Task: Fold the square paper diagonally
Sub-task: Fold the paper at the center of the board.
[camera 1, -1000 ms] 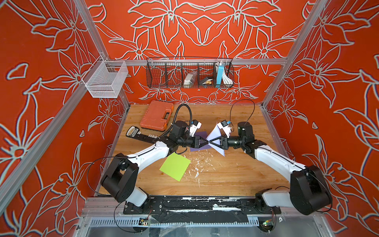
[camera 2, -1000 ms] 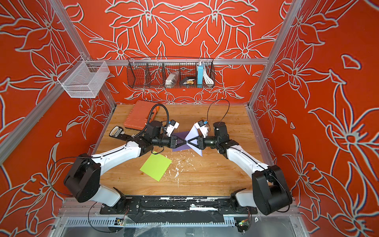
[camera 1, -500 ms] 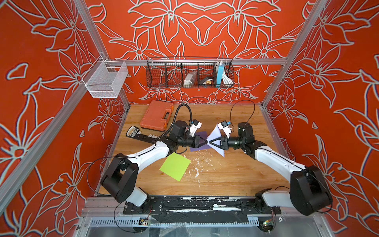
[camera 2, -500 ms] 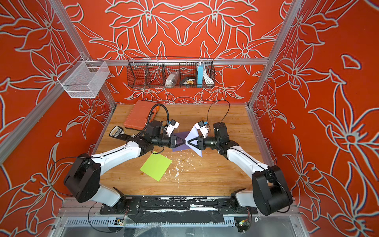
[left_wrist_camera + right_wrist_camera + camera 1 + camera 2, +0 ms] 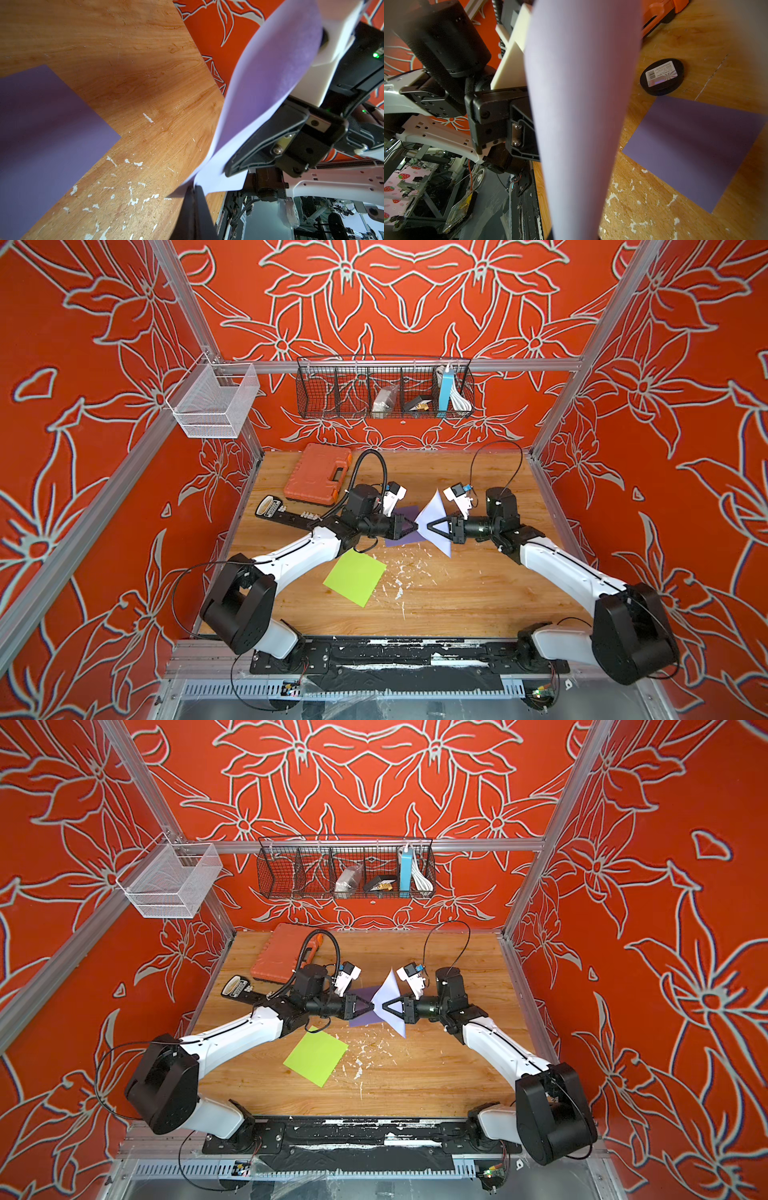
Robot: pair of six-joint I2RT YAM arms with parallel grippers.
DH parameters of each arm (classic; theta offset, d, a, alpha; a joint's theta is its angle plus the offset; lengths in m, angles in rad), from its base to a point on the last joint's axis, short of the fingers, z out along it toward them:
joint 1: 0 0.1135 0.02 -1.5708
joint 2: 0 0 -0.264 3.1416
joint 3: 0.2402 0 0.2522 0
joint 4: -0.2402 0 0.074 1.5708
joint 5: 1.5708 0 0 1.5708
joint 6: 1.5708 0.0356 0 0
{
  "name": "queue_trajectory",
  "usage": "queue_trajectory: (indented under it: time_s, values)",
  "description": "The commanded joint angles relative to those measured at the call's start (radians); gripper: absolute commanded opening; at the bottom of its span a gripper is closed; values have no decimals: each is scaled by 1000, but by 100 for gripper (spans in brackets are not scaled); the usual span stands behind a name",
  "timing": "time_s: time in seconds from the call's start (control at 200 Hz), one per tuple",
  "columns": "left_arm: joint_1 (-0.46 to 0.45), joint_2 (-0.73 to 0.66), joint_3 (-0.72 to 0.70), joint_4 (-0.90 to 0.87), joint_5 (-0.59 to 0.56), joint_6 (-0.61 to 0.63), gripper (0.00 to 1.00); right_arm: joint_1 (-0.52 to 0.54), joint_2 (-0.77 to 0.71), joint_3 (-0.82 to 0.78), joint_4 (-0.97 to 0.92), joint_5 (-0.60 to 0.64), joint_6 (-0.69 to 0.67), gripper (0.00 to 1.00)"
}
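Paper (image 5: pixel 434 509), pale lilac, stands in the air above the middle of the desk (image 5: pixel 478 597), held from both sides. The left fingers (image 5: pixel 194 200) are fully closed, and the left wrist view shows a narrow tip of the sheet running into them. The right fingers (image 5: pixel 430 526) are closed too, clamped on the paper just beside that spot. From the right wrist camera the sheet rises straight out of them. In both top views the two sets of tips meet nose to nose, the left arm reaching in from 9 o'clock and the right from 3 o'clock. The sheet fans out toward 12 and 6 o'clock, bowed, with no sharp crease that I can see.

Under it, toward 9 o'clock, a purple sheet (image 5: pixel 399 536) lies flat on the desk. A green sheet (image 5: pixel 355 577) lies at 7 o'clock, a case (image 5: pixel 318 473) at 10 o'clock and a disc (image 5: pixel 269 506) at 9 o'clock.

Both pinches sit almost on one point, so I judge the free corners can swing. If they are not matched before pressing, the crease will likely run off the diagonal. Drawing the arms apart could tear the paper between the grips. Laid on the purple sheet, it may slide and drag that sheet along. Tips this close could also knock together.
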Motion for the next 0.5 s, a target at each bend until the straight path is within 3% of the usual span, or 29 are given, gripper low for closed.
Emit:
queue_trajectory:
  time_s: [0.0, 0.495]
  values:
    - [-4, -18, 11, 2, -15, 2, 0, -7, -21, -9, 12, -13, -7, 7]
    - [-2, -36, 9, -17, -38, 15, 0, -13, -35, -16, 7, -16, 0, 11]
